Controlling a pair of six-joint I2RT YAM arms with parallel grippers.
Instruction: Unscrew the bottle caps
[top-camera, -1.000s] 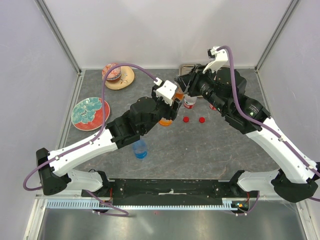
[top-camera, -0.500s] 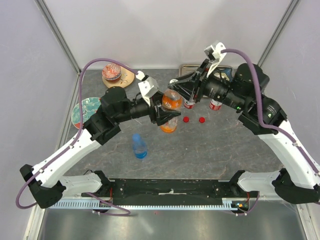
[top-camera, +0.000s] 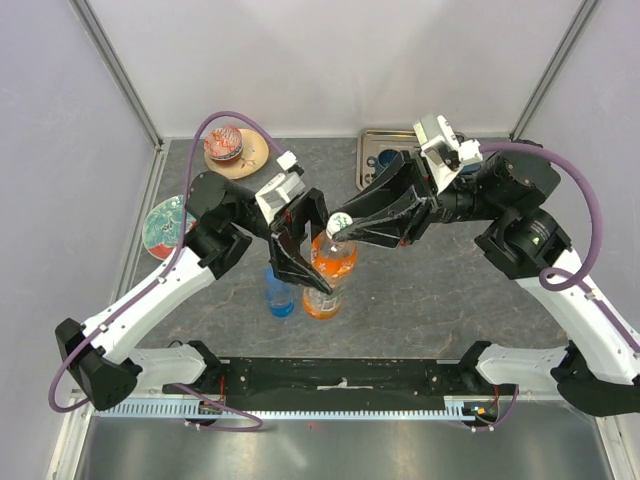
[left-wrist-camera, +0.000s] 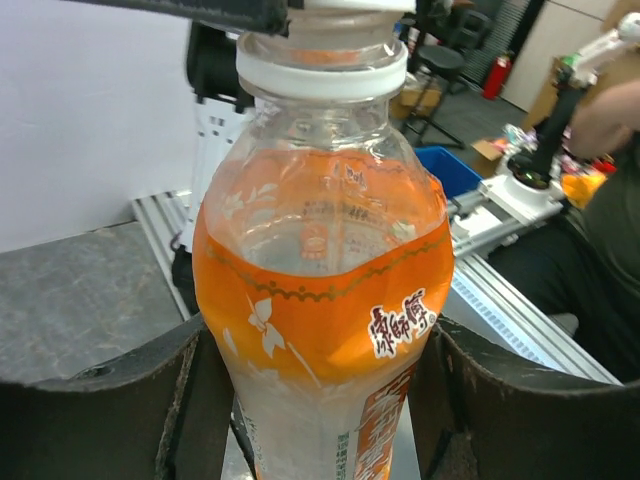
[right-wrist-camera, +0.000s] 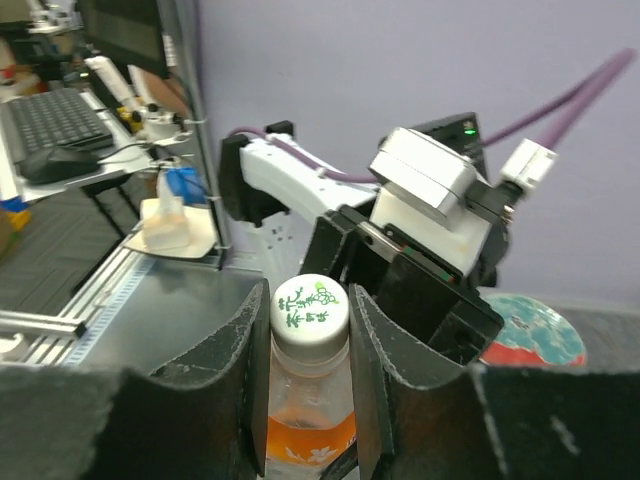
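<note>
Here the left gripper (left-wrist-camera: 320, 400) clamps the orange bottle (top-camera: 332, 268) around its middle, one finger on each side. The right gripper (right-wrist-camera: 309, 335) is closed narrowly on the white cap (right-wrist-camera: 309, 305), which sits on the bottle's neck. From above, the bottle leans, cap toward the far side. A blue bottle (top-camera: 280, 298) is just left of it, and a plate (top-camera: 163, 228) lies well to its left.
</note>
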